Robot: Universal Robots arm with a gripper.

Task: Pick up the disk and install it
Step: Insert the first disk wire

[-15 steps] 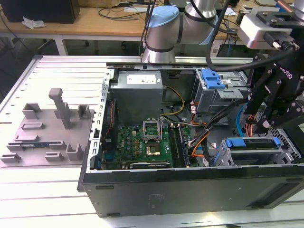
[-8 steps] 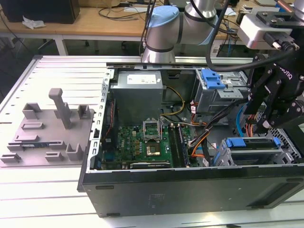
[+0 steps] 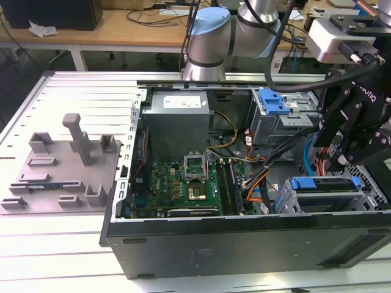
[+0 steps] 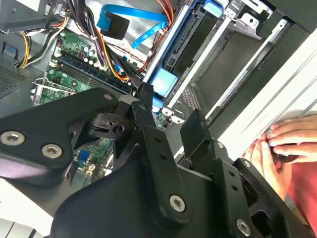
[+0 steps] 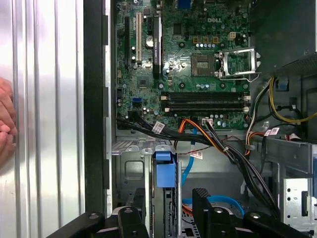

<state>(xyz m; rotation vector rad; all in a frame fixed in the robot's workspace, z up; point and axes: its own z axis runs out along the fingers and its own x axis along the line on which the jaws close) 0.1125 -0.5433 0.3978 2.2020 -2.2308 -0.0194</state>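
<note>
Well away from the end effector, toward the exterior view's left, a grey moulded plastic fixture plate [image 3: 61,165] lies on the slatted white desk [image 3: 36,244]. Nearer to it, the open black computer case [image 3: 244,238] shows its green motherboard [image 3: 183,180].

Just beneath the black two-fingered end effector [image 3: 335,165] sits the disk [image 3: 324,183] — a flat silver drive in a blue plastic bracket. It stands on edge in a slot of the grey metal drive cage [image 3: 369,190].

In both wrist views the fingers are spread apart, one on each side of the disk [image 5: 165,171] [image 4: 163,82], and are not closed on it.

As I judge it, the disk is already in its bay and the carrying is done — whether it is pushed fully home I cannot tell. Its long axis runs level along the case's near wall, with the blue tab end pointing toward the motherboard.
</note>
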